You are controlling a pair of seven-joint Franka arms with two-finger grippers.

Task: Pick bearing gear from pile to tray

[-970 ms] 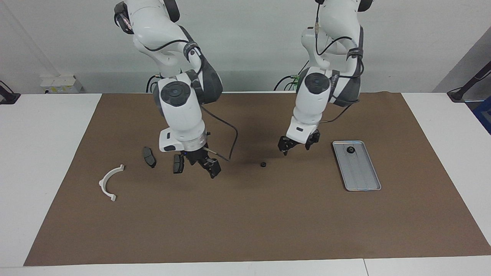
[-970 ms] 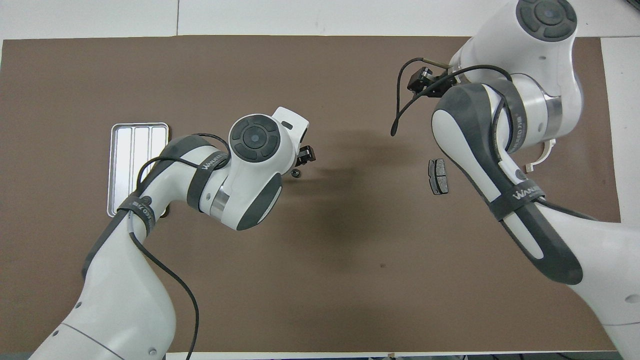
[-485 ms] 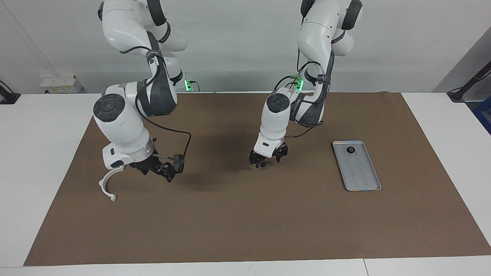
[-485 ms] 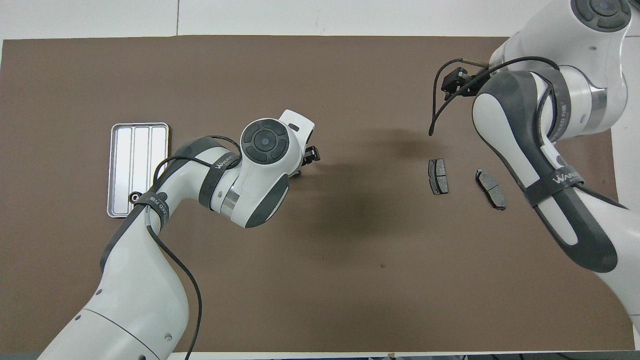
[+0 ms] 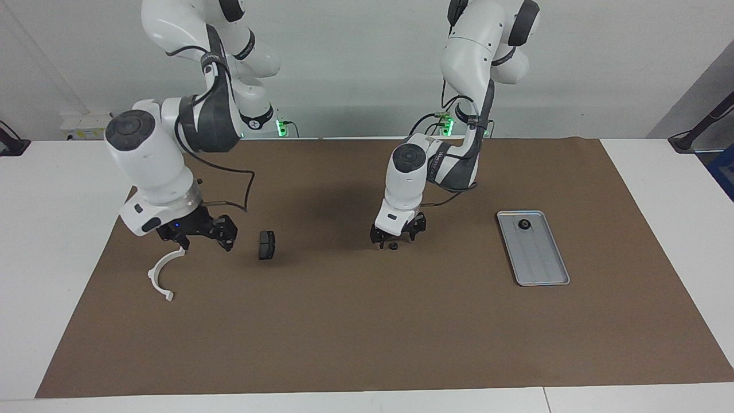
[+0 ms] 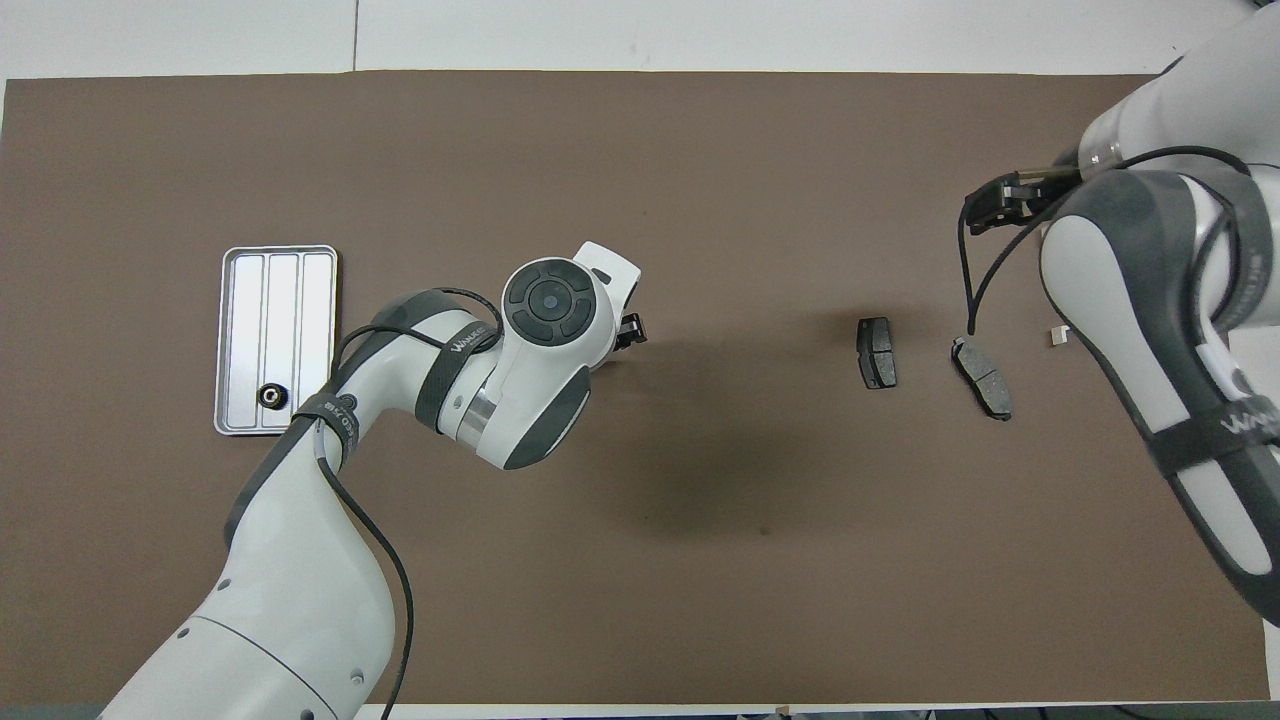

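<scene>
1 small black ring (image 5: pixel 394 246) lies on the brown mat at the tray's (image 5: pixel 545 269) 9 o'clock in the facing view; another ring (image 5: pixel 523 224) sits inside the tray.

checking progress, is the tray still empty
No, one small black ring already lies in the tray, at its end nearer the robots.

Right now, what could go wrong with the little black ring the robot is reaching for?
The left claw is down around the small black ring on the brown mat. The ring is tiny and round, so it might slip out or roll off as the claw closes. Carrying it to the tray, it could drop or land on the ring already there.
</scene>
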